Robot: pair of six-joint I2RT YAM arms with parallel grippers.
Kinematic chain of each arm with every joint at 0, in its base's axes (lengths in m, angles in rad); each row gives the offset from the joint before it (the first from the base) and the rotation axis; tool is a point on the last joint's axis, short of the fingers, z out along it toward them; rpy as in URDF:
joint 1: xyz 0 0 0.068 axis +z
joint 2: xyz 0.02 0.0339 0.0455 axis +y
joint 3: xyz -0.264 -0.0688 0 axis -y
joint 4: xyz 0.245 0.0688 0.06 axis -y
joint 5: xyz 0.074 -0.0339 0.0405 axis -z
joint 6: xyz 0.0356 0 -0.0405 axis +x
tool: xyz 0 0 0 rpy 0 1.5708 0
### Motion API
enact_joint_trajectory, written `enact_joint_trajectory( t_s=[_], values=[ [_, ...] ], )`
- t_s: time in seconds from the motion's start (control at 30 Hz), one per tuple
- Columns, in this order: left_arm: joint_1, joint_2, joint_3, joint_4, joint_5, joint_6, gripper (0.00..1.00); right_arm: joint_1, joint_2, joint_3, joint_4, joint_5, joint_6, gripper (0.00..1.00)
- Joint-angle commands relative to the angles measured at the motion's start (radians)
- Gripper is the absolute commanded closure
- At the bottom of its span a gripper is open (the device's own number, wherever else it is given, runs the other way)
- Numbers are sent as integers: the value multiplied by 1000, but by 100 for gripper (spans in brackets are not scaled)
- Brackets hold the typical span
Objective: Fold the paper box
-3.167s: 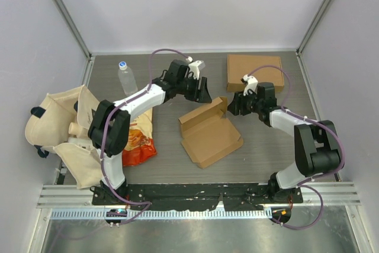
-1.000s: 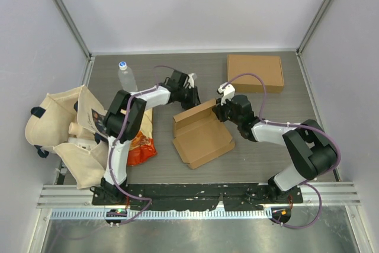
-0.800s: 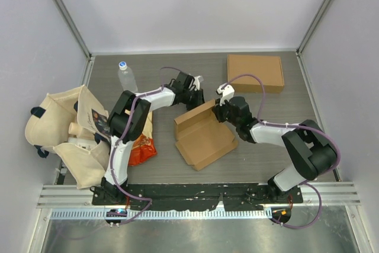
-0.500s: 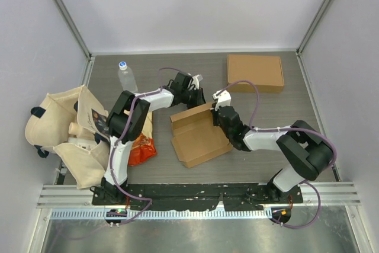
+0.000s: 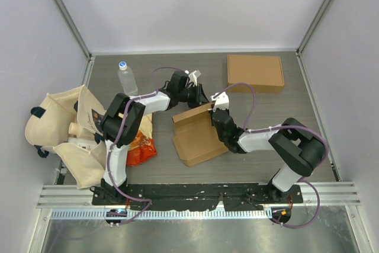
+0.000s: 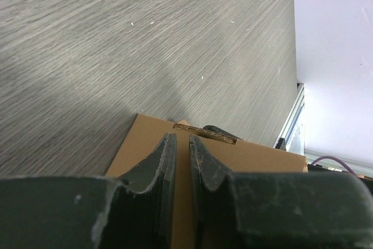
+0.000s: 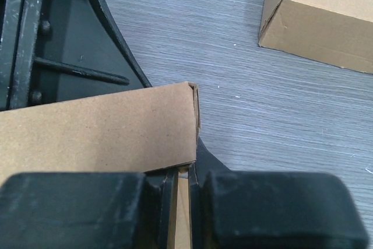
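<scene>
The paper box [image 5: 198, 137] lies open on the table's middle, its back wall raised. My right gripper [image 5: 215, 117] is at the box's back right corner. In the right wrist view that gripper [image 7: 183, 170] is shut on a thin cardboard flap of the box [image 7: 99, 129]. From the far side, my left gripper [image 5: 199, 99] reaches to the back wall. In the left wrist view its fingers [image 6: 182, 138] are shut, with only a slit between them. They lie against the outer face of the wall [image 6: 250, 155] and pinch nothing.
A closed cardboard box [image 5: 255, 72] sits at the back right, also in the right wrist view [image 7: 326, 21]. A water bottle [image 5: 126, 77] stands at the back left. A cloth tote bag [image 5: 62, 131] and an orange snack bag [image 5: 139, 146] lie at the left.
My right gripper has moved left along the box's back right corner, carrying the flap with it. The box has shifted slightly left. My left gripper stays at the back wall.
</scene>
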Motion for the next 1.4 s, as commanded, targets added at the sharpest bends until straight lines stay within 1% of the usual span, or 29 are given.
enact_joint_trajectory(
  t_s=[0.0, 0.03, 0.13, 0.17, 0.2, 0.23, 0.27, 0.3, 0.37, 0.4, 0.53, 0.6, 0.67, 0.7, 0.73, 0.77, 0.8, 0.83, 0.87, 0.9, 0.97, 1.0, 1.03, 1.1, 1.13, 1.17, 1.2, 1.3, 1.37],
  values=[
    [-47, -70, 11, -90, 101, 28, 80, -32, -9, 2, -38, -69, -38, 87],
    [-39, -79, 22, -117, 80, 46, 79, -42, -38, 14, -66, -138, -29, 82],
    [-17, -140, 36, -228, -44, 112, 69, -47, -126, 26, -193, -204, 3, 62],
    [-14, -163, 31, -265, -90, 131, 63, -50, -145, 31, -230, -215, 19, 57],
    [-10, -186, 20, -280, -179, 155, 60, -50, -170, 48, -332, -210, 28, 51],
    [-5, -215, 13, -292, -233, 166, 58, -52, -188, 52, -374, -221, 36, 46],
    [-4, -264, 2, -303, -282, 168, 52, -52, -226, 61, -473, -218, 62, 43],
    [-1, -295, -25, -302, -355, 171, 50, -52, -242, 72, -526, -215, 74, 38],
    [1, -364, -49, -306, -416, 174, 45, -59, -292, 98, -622, -235, 102, 33],
    [4, -384, -56, -315, -472, 178, 44, -59, -315, 109, -729, -232, 132, 31],
    [10, -481, -61, -371, -565, 189, 42, -76, -467, 101, -888, -258, 220, 24],
    [10, -536, -61, -394, -565, 197, 42, -91, -533, 123, -1026, -259, 290, 18],
    [7, -562, -50, -423, -534, 201, 42, -119, -564, 137, -1195, -253, 428, 15],
    [4, -574, -41, -438, -505, 204, 42, -183, -585, 132, -1247, -278, 478, 10],
    [-5, -577, -24, -464, -485, 221, 43, -232, -602, 123, -1287, -340, 566, 9],
    [-22, -579, 8, -511, -453, 244, 44, -281, -622, 106, -1317, -414, 594, 9],
    [-75, -584, 22, -533, -456, 267, 44, -336, -645, 59, -1324, -548, 631, 9],
    [-111, -597, 34, -559, -471, 290, 44, -404, -709, 34, -1324, -595, 658, 9],
    [-144, -605, 48, -590, -500, 330, 44, -430, -742, 8, -1324, -627, 710, 9],
    [-215, -613, 49, -596, -505, 345, 44, -444, -777, -39, -1325, -638, 729, 10],
    [-287, -627, 45, -592, -502, 396, 45, -469, -849, -84, -1280, -692, 749, 12],
    [-354, -625, 45, -593, -516, 413, 46, -478, -860, -119, -1266, -706, 752, 15],
    [-385, -625, 45, -595, -531, 425, 49, -502, -868, -129, -1255, -732, 743, 18],
    [-483, -624, 28, -584, -606, 457, 54, -513, -869, -165, -1223, -744, 741, 32],
    [-516, -622, 16, -557, -624, 465, 59, -518, -872, -178, -1207, -779, 740, 37],
    [-584, -616, -7, -541, -663, 488, 61, -526, -877, -188, -1187, -792, 744, 40],
    [-618, -611, -18, -529, -724, 496, 62, -527, -886, -213, -1177, -796, 753, 41],
    [-712, -572, -41, -484, -769, 499, 62, -529, -908, -260, -1128, -833, 778, 42],
    [-740, -542, -56, -451, -810, 491, 60, -527, -914, -291, -1059, -873, 793, 49]
  ],
)
